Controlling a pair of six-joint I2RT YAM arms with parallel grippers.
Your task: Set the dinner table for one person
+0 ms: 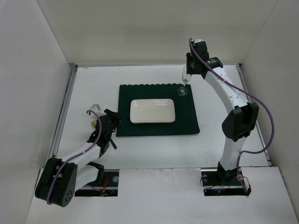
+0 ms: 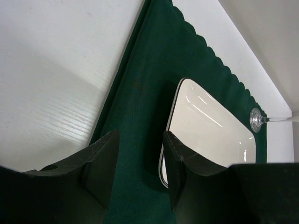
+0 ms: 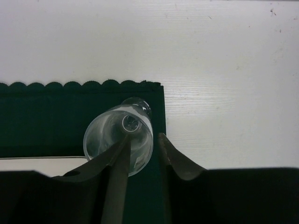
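Right pincer was releasing the wine glass toward the bench's far edge, foot at the placemat's corner. A crooked release could topple it! Left pincer gaped.

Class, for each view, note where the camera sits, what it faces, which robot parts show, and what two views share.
Top external: above and behind the bases, looking down on table, placemat and plate; left arm and right arm show.
Left wrist: low on its arm, facing across placemat to plate; open left pincer shows.
Right wrist: looking down onto the wine glass at the placemat's corner; right pincer shows.
Shared: both wrist views show the wine glass.
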